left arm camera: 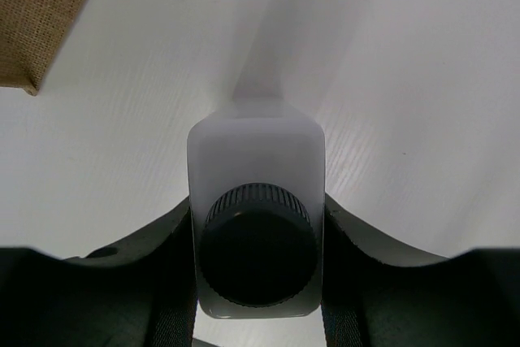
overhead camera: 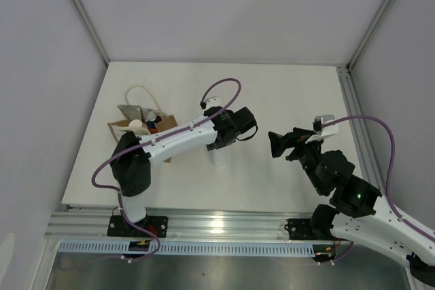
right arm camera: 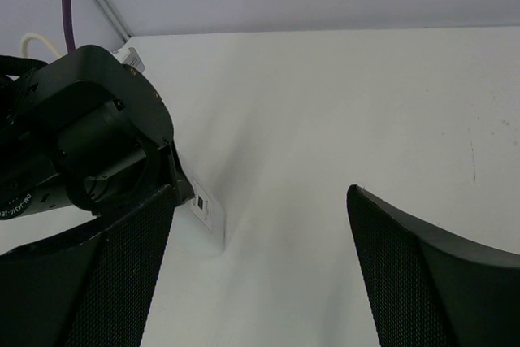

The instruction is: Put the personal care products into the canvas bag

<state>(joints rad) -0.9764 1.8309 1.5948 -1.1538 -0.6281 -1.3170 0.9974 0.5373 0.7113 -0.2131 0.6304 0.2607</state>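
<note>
The white bench (overhead camera: pixel 285 93) carries everything. The left arm (overhead camera: pixel 173 142) reaches over its middle, and the right arm (overhead camera: pixel 360 198) comes in from the near right corner. The canvas bag (overhead camera: pixel 117 128) stands near the left edge, with a grey-white tube (overhead camera: pixel 129 111) and a cream bottle (overhead camera: pixel 137 125) showing in its mouth. The right gripper (right arm camera: pixel 260 201) hangs above the bench right of centre, jaws wide apart and empty. The left gripper (overhead camera: pixel 224 144) is clenched on the translucent white bottle (left arm camera: pixel 256 160), which stands upright near the middle of the bench, apart from the bag, with fingers (left arm camera: pixel 166 282) pressed to both flanks below its dark cap (left arm camera: pixel 260 243).
</note>
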